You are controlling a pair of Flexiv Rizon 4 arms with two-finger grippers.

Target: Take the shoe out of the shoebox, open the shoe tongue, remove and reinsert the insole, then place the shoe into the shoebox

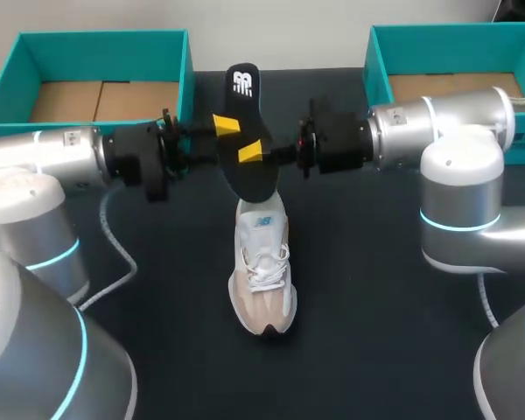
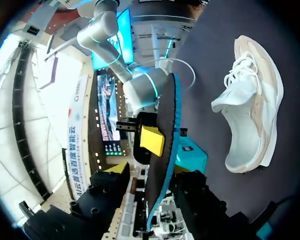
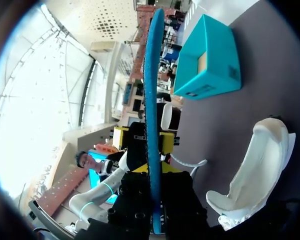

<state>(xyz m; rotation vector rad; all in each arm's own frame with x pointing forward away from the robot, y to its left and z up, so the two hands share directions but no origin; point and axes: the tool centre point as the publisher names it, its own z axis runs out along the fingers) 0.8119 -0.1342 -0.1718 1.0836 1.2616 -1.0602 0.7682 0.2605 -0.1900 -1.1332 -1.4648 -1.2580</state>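
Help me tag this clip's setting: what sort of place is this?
Probably a robotics lab bench: the left arm and right arm hold a black insole over a dark table, white shoe below, teal shoeboxes behind.

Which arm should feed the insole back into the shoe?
Probably left. Both grippers hold the insole, but the left gripper grips farther from the shoe, leaving more free length to feed in; the right gripper could release and steady it.

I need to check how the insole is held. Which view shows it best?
The head view: the black insole shows its full face, pinched by the left gripper and right gripper. Both wrist views catch it only edge-on, as a thin strip.
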